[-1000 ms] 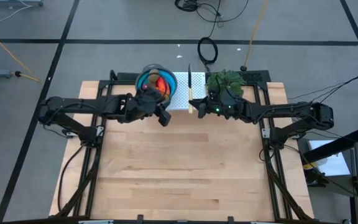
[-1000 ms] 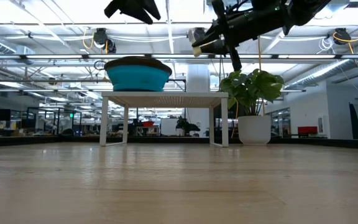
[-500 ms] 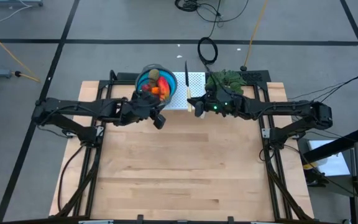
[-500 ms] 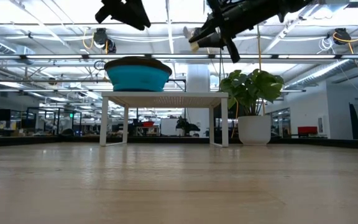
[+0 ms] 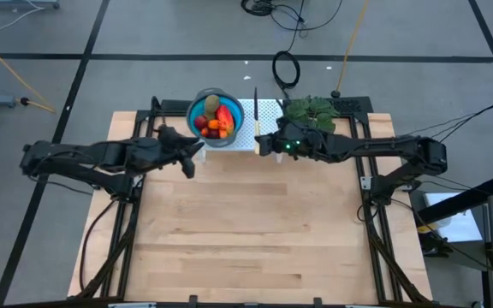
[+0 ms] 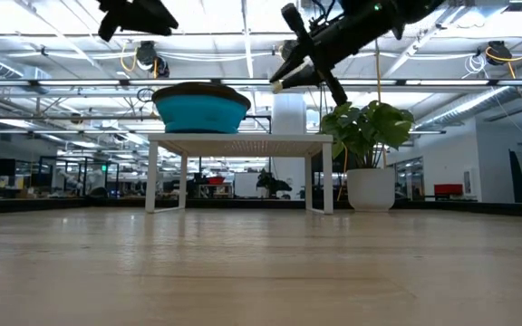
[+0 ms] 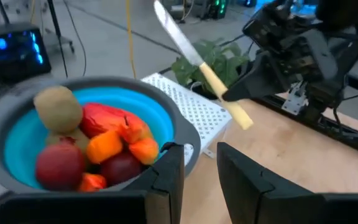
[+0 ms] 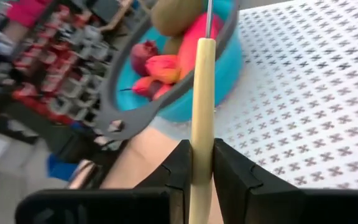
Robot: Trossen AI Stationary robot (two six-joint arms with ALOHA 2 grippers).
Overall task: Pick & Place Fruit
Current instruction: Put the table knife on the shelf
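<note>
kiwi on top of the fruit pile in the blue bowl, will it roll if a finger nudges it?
Probably. The kiwi is a smooth oval perched on the heap, near the blue bowl rim, so a nudge likely rolls it down among the other fruit. It looks rigid, unlikely to deform.

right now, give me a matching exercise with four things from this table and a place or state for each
Things:
1. fruit
2. knife
3. potted plant
4. left gripper

Places or states:
A. held in the right gripper
B. beside the white perforated stand
C. piled in the blue bowl
D. holding nothing

Pairs: 1-C, 2-A, 3-B, 4-D
</note>
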